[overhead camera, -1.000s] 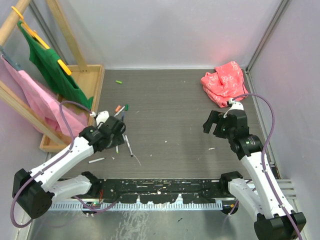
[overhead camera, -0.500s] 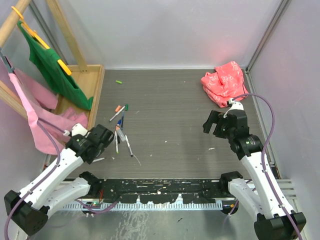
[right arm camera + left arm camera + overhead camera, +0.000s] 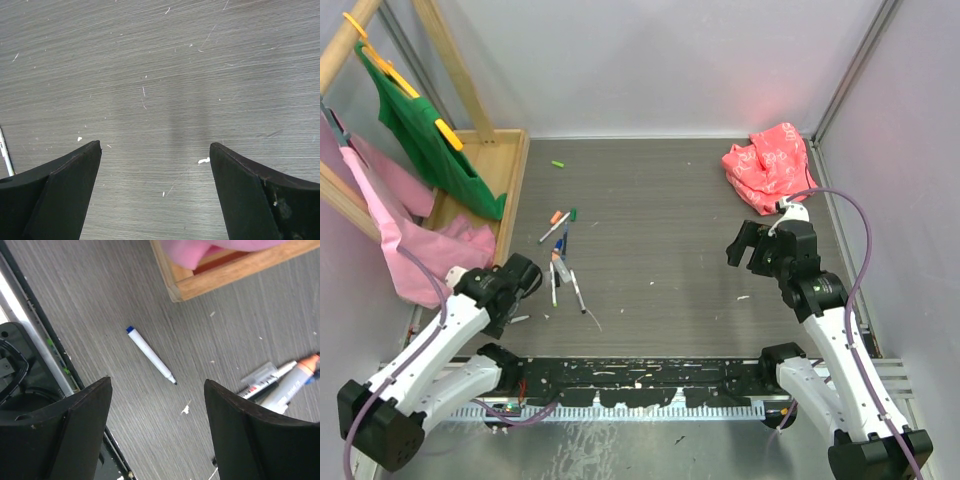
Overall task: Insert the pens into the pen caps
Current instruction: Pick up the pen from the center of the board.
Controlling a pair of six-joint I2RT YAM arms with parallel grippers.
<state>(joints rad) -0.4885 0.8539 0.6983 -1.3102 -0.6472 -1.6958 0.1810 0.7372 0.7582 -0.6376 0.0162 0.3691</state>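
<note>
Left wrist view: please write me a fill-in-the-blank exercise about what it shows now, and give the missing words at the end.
1. The white pen lying alone on the table has a dark tip and a ______ back end.
2. The left hand is ______ and holds nothing.
3. The frame at the top of the view is made of ______.
4. The cloth lying over the frame is ______.

Missing words: blue; open; wood; pink.

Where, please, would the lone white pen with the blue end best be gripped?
Grip the white pen at mid-barrel, from straight above, the left pincer turned so its fingers straddle it crosswise. It lies flat on the table, alone, and the barrel is straight and even there.
</note>
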